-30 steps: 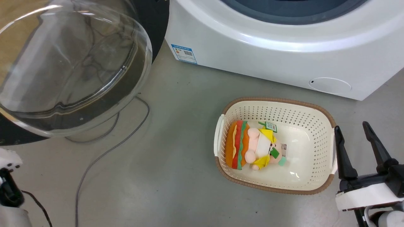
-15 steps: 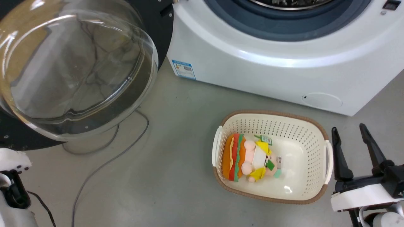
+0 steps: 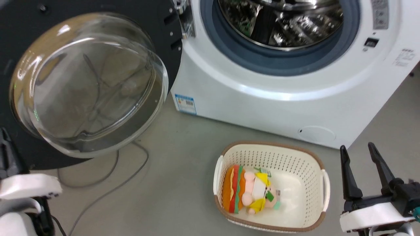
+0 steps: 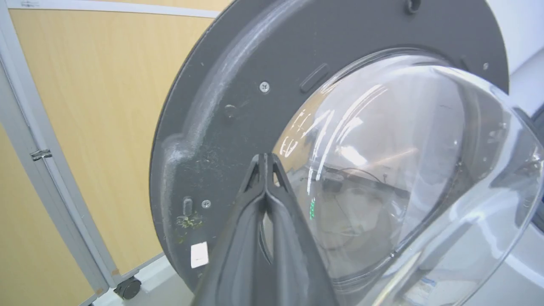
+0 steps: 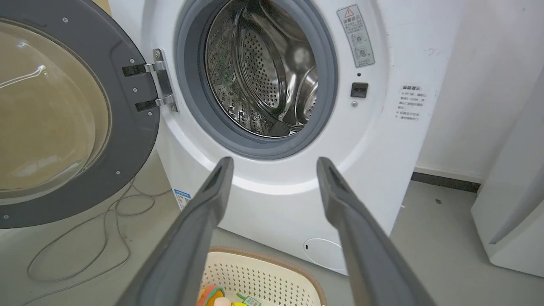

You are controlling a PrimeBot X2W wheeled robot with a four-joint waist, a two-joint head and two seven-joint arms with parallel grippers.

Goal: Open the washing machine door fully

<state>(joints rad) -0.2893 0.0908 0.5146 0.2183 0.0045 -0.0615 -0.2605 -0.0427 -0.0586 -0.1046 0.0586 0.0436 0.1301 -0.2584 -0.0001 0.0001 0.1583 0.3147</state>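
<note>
Looking higher than before — onto washing machine door [image 3: 92, 82] swung wide; left end effector [image 4: 265, 159] pinched closed, right end effector [image 3: 357, 146] spread.

Right claw [image 3: 357, 148]: long dark tapered fingers [image 3: 348, 177], white wrist housing [image 3: 370, 213]

Grey floor [image 3: 183, 157] with loose cables [image 3: 147, 159], pale wood partition [image 4: 85, 106], white wall [image 5: 480, 63] with dark skirting [image 5: 446, 180]
</note>
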